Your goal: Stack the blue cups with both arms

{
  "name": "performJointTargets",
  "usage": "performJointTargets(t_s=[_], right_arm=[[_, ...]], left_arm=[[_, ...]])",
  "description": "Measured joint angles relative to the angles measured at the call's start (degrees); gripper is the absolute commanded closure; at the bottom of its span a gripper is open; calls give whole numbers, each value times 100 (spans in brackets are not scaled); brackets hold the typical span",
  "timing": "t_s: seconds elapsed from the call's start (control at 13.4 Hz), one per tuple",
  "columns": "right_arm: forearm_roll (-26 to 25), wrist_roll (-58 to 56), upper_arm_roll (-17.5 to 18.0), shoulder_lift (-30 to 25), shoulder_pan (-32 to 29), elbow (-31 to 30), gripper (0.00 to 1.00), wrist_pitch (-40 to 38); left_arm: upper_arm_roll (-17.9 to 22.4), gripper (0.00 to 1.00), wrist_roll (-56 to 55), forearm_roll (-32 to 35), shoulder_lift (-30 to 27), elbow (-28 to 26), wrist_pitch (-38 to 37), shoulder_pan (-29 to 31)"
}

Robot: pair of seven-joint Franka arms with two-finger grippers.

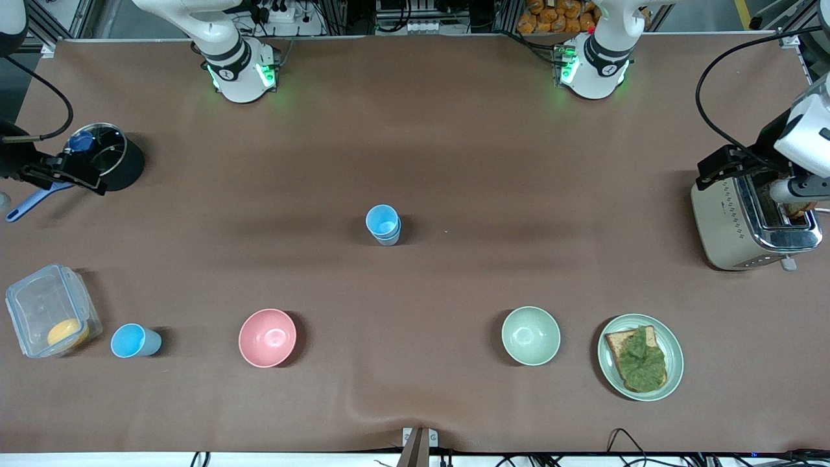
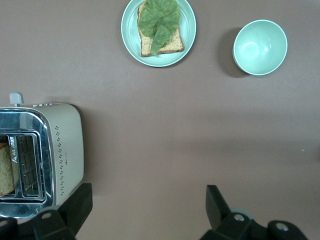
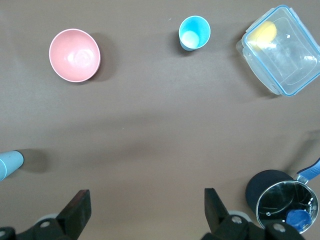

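Two light-blue cups (image 1: 383, 224) stand at the table's middle, the brighter one nested in the paler one; an edge of this stack shows in the right wrist view (image 3: 10, 164). A third bright blue cup (image 1: 134, 340) stands upright near the front camera at the right arm's end, between the clear container and the pink bowl; it also shows in the right wrist view (image 3: 194, 32). My right gripper (image 3: 146, 199) is open and empty, up beside the black pot (image 1: 71, 174). My left gripper (image 2: 148, 194) is open and empty, up beside the toaster (image 1: 729, 165).
A pink bowl (image 1: 267, 337), a pale green bowl (image 1: 530, 335) and a plate with toast and lettuce (image 1: 674, 363) line the near side. A clear container (image 1: 39, 305) holds something yellow. A black pot (image 1: 123, 165) and a toaster (image 1: 720, 220) stand at the table's ends.
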Motion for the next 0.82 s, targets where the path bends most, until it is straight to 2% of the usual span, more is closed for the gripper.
performJointTargets(t_s=[0.82], right_arm=[[0, 0, -2, 0, 0, -3, 0, -20]], left_arm=[[-13, 0, 3, 1, -51, 104, -156, -1]])
